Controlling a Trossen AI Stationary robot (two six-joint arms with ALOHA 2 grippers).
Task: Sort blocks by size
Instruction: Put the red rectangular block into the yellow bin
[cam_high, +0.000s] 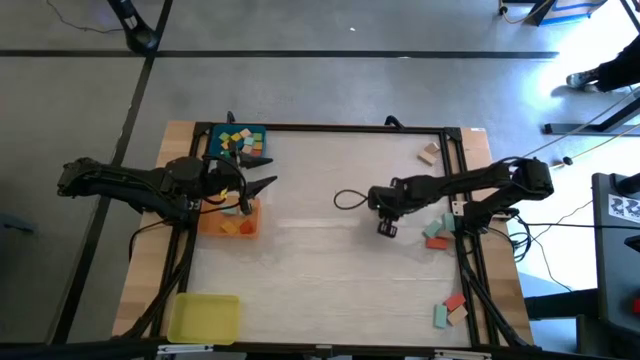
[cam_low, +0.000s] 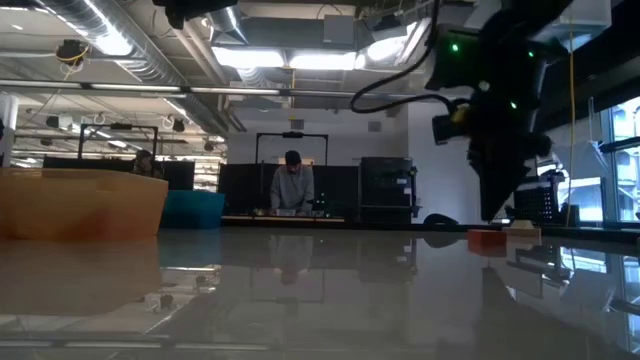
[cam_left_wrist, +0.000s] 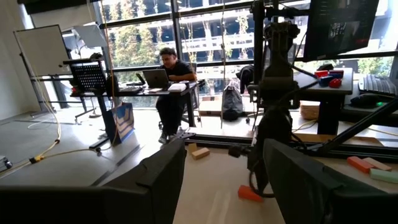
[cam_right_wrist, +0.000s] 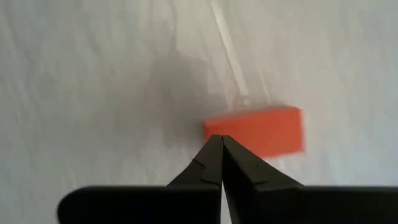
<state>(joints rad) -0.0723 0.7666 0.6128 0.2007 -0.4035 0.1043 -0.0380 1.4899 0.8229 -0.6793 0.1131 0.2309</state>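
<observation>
The white table (cam_high: 320, 270) carries three flat trays along its left edge: a blue tray (cam_high: 237, 140) at about 10 o'clock, filled with small mixed-colour blocks (cam_high: 243, 143); an orange tray (cam_high: 231, 220) at 9 o'clock with a few orange blocks in it; and a yellow tray (cam_high: 204, 317) at 7 o'clock.

The left gripper (cam_high: 262, 186) hangs between the blue and orange trays, its fingers half open with nothing between them.

The right gripper (cam_high: 386, 229) sits just right of the table's centre, pointing down. In the right wrist view its fingers (cam_right_wrist: 214, 163) are pressed together to a point, gripping nothing, and an orange-red block (cam_right_wrist: 255, 131) lies flat on the table just beyond the tips, offset to one side; whether the tips touch it cannot be told.

Loose blocks lie on the table's right side: two tan ones (cam_high: 429, 152) at 2 o'clock, red and teal ones (cam_high: 436, 233) at 3 o'clock, and a red, a teal and a tan one at 5 o'clock.
</observation>
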